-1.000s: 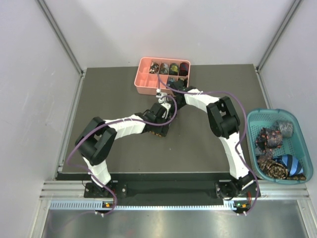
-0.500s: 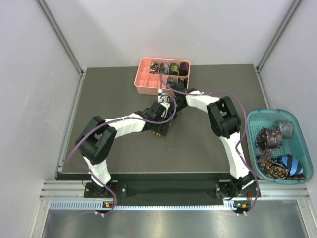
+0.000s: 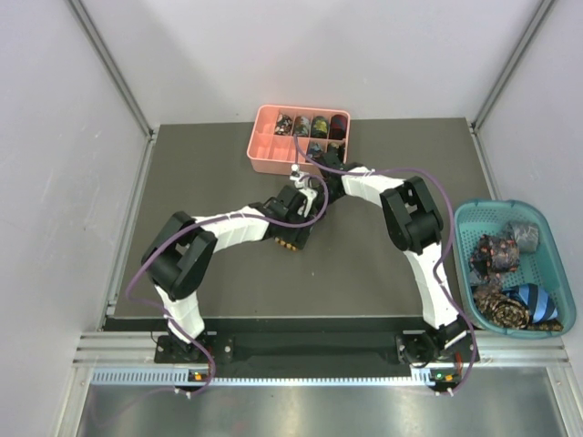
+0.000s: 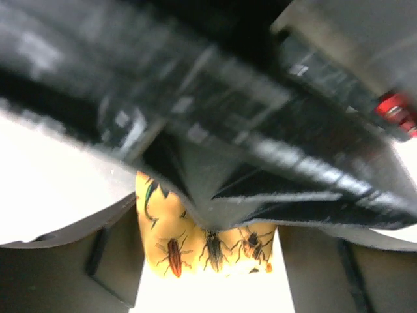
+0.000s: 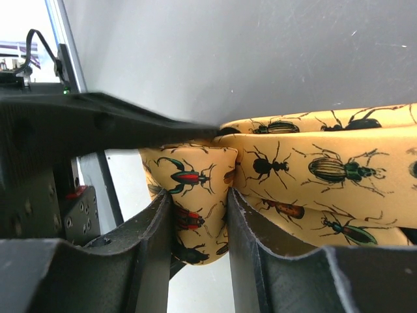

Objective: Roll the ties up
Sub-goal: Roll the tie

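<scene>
A golden-yellow tie (image 5: 313,163) printed with insects is held in my right gripper at the table's middle, just in front of the pink tray. My right gripper (image 5: 199,222) is shut on a folded end of it. My left gripper (image 4: 207,261) has the tie (image 4: 189,244) filling the gap between its dark fingers; that view is blurred and partly blocked by the other arm. In the top view the grippers meet, left (image 3: 293,228) and right (image 3: 306,196), and only a bit of the tie (image 3: 290,241) shows under them.
The pink compartment tray (image 3: 271,157) stands at the far edge with several rolled ties (image 3: 310,126) in its back row. A teal basket (image 3: 472,223) at the right holds several loose ties (image 3: 499,250). Grey walls close in both sides.
The right gripper stays shut on the tie; the left is still open around it. The left wrist has shifted slightly away from me and to the right; the right gripper has barely moved.
</scene>
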{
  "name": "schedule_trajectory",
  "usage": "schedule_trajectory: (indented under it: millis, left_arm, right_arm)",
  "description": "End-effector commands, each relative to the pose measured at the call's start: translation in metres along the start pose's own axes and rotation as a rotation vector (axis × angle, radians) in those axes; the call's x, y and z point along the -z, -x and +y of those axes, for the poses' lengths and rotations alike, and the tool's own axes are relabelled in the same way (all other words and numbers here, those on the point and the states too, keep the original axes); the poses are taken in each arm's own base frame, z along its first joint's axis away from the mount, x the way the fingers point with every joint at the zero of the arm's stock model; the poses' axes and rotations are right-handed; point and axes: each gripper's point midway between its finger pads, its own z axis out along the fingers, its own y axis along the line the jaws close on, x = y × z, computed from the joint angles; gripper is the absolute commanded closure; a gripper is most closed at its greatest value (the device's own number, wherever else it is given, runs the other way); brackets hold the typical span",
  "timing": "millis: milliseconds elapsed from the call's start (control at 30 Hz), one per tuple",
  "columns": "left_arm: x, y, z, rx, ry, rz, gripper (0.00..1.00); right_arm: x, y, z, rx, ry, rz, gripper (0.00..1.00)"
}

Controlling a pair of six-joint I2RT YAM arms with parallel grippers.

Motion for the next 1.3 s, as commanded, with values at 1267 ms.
schedule_trajectory:
  millis: [1267]
  left_arm:
    - [-0.028,-0.065,-0.005,0.034,-0.026,0.231,0.66]
  right_arm:
    - [0.08,0.051,-0.022,-0.153,-0.082,-0.391,0.44]
